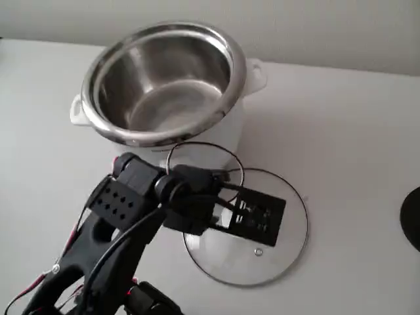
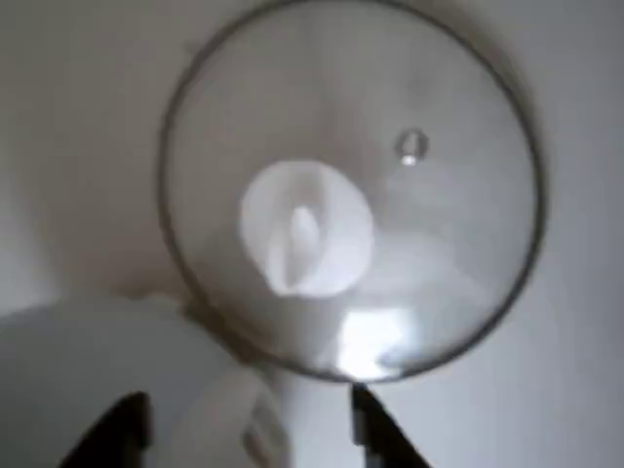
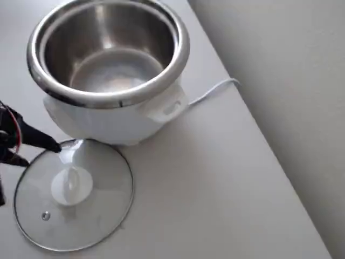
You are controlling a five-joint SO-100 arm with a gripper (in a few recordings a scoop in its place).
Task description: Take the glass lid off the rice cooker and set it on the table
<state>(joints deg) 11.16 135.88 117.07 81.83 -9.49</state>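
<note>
Lid (image 3: 74, 196) of clear glass flat on the white table (image 3: 215, 178), just in front of the rice cooker (image 3: 108, 65) and close against its base. White knob (image 3: 71, 184) at centre, facing up; small steam-vent rivet (image 3: 46, 216) near the rim on the side away from the cooker. Cooker uncovered, shiny steel inner pot (image 1: 161, 82) bare and open to view, white side handle (image 3: 164, 108) toward the table edge, thin white cord (image 3: 213, 90) trailing off behind it.

Black arm (image 1: 125, 216) reaching in from the lower left of the fixed view, gripper (image 1: 252, 213) hovering over the glass, above the knob. Claw released: in the wrist view two dark fingertips (image 2: 375, 429) spread apart at the bottom of the picture, nothing between them, knob (image 2: 305, 241) well clear ahead and untouched. In the overhead view one black finger (image 3: 38, 139) pointing at the lid's rim nearest the cooker. Red wires along the arm (image 3: 16, 132). Dark round object (image 1: 412, 216) cut off at the right edge of the fixed view; cannot tell what.
</note>
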